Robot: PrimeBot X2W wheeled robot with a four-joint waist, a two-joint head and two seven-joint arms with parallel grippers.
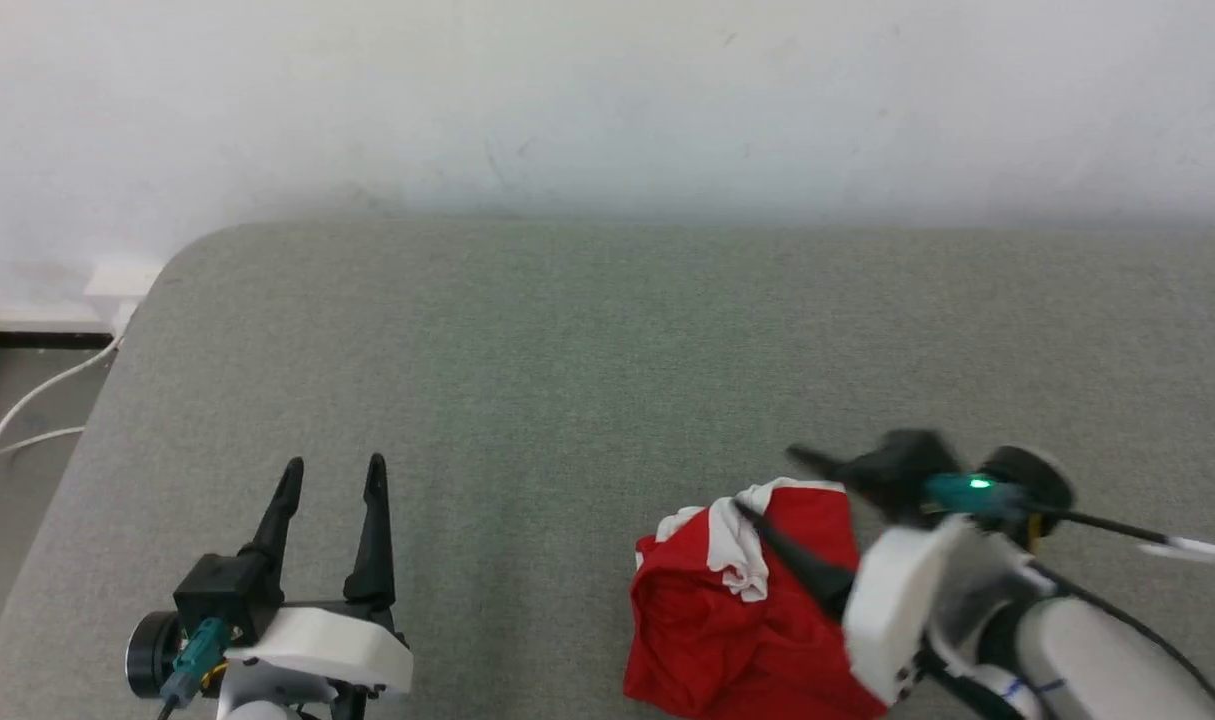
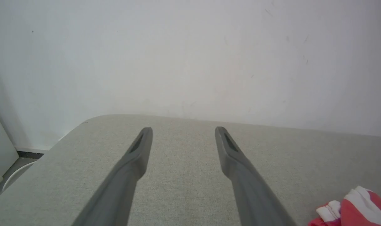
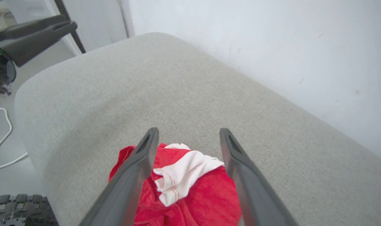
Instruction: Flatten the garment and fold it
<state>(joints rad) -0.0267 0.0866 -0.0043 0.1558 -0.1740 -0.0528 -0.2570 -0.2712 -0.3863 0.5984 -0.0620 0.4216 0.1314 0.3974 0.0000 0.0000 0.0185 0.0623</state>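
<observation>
Right gripper (image 3: 188, 131) spread over garment (image 1: 727, 620) near an edge of the cushion (image 1: 567, 330); left gripper (image 1: 333, 463) spread, well apart.

Crumpled cloth garment (image 1: 727, 630) on matt woven upholstery (image 1: 567, 380)
</observation>
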